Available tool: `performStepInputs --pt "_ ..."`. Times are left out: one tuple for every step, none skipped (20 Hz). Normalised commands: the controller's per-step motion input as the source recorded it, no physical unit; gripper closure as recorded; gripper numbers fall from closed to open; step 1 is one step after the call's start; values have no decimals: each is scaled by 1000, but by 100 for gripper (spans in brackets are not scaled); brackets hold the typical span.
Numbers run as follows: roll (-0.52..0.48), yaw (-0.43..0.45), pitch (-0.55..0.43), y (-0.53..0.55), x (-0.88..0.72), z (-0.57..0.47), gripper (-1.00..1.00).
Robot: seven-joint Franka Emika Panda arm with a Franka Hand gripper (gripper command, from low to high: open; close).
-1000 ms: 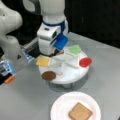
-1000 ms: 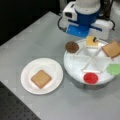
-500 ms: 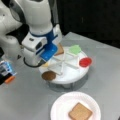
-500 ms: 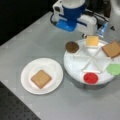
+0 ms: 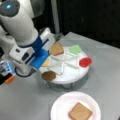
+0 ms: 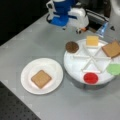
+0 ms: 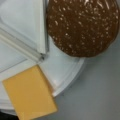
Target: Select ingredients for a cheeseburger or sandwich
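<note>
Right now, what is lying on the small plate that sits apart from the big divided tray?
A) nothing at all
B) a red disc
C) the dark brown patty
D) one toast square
D: in both front views the small plate holds just one toast square; the patty and red disc sit on the divided tray.

No readable text, labels, brands or numbers in any view. Checked the robot arm (image 5: 22, 32), the divided tray (image 6: 82, 75), the white plate (image 6: 27, 82) and the food pieces: all blank. The small blue-and-orange object (image 5: 6, 72) at a front view's left edge has nothing legible on it.
</note>
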Motion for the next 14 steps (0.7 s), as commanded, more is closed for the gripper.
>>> performStepInputs --pt "369 28 -105 -285 -14 -188 -100" --pt "355 29 -98 -265 11 -173 -100" --pt "352 21 -90 -245 30 -165 -100" --pt "327 19 -81 -203 48 -143 -100" --pt "329 8 -76 -161 65 -128 -100" --pt "324 -11 -74 -118 83 -128 -100" --pt "317 -38 -61 -71 103 -133 -100" --pt "319 -67 -59 -32 122 -145 -100" --pt "317 -82 -45 -3 138 -161 -100" --pt "309 -82 -38 16 148 -180 -100" --pt "299 -73 -24 22 149 -197 -100" --pt "287 -60 -8 17 142 -204 -100" --pt "327 -66 1 12 139 -223 -100" --pt "357 -70 6 -8 132 -231 -100"
